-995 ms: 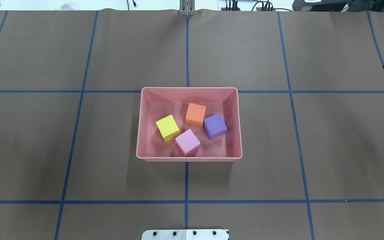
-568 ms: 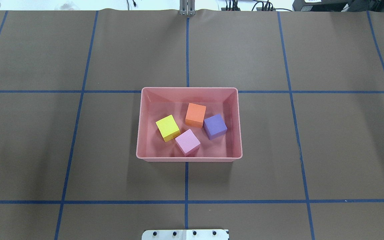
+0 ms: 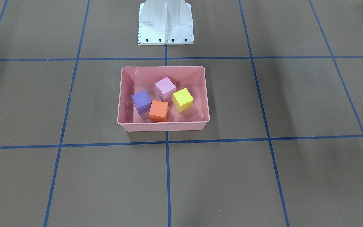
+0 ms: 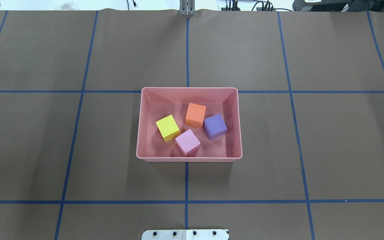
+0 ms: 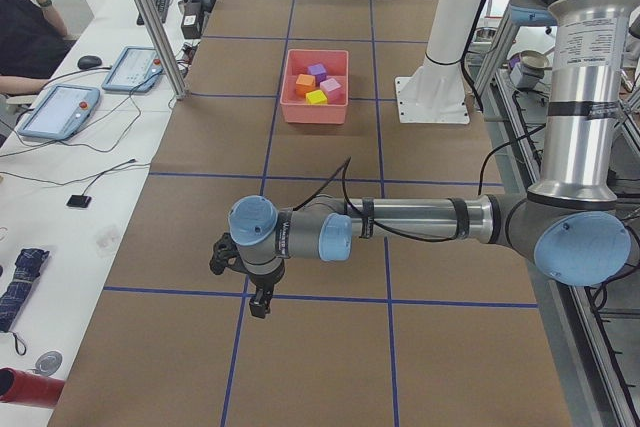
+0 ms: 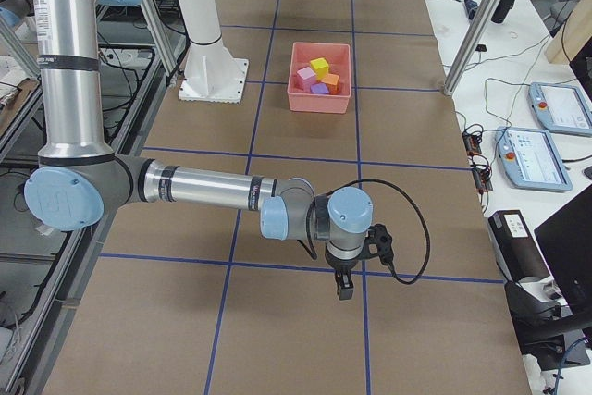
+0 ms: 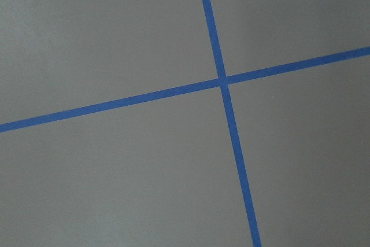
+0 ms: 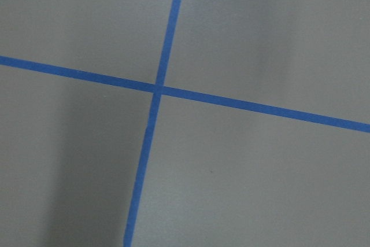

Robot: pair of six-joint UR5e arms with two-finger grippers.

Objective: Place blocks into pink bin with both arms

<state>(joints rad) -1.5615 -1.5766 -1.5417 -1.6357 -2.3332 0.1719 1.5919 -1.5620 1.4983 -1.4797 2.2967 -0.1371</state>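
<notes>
The pink bin [image 4: 188,89] stands at the table's middle and also shows in the front-facing view [image 3: 162,67]. In it lie the yellow block [image 4: 167,127], the orange block [image 4: 195,115], the purple block [image 4: 215,126] and the light pink block [image 4: 187,142], close together. My left gripper [image 5: 258,302] hangs over the table's left end, far from the bin. My right gripper [image 6: 344,289] hangs over the right end. Both show only in the side views, so I cannot tell whether they are open or shut. The wrist views show only brown table and blue tape lines.
The white metal base [image 3: 165,22] stands behind the bin on the robot's side. Operator desks with tablets [image 5: 60,107] [image 6: 555,108] and metal posts [image 5: 150,17] line the far edge. A person's arm [image 5: 25,37] shows beyond the far edge, right of the middle.
A black tip of the right gripper at the overhead view's right edge has moved out of that view. The bin and the blocks have not moved.
</notes>
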